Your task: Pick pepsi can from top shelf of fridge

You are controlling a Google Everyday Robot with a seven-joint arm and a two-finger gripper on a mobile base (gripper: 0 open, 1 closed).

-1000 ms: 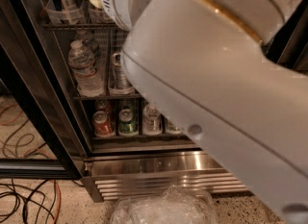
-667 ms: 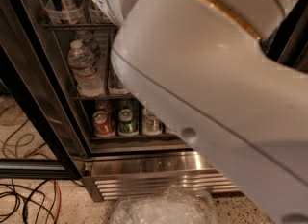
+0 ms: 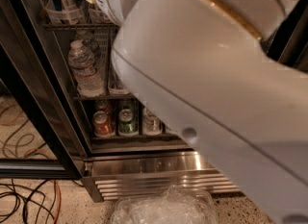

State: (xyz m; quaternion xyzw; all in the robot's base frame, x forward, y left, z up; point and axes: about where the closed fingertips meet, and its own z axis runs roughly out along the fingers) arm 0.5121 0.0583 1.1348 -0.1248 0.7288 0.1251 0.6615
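My white arm fills most of the camera view, running from the top centre down to the bottom right. The gripper itself is out of view. Behind the arm stands the open fridge (image 3: 43, 107) with its black frame. At the top left, the top shelf (image 3: 72, 25) shows as a wire rack edge with a clear plastic holder (image 3: 61, 12) on it. The pepsi can is hidden or out of view.
A water bottle (image 3: 84, 69) stands on the middle rack. A red can (image 3: 102, 123), a green can (image 3: 127, 122) and a silver can (image 3: 151, 122) sit on the bottom rack. The ribbed steel base (image 3: 144, 175), crumpled clear plastic (image 3: 163, 207) and floor cables (image 3: 24, 199) lie below.
My arm has shifted left and now covers more of the shelves, hiding cans on the right of the bottom rack.
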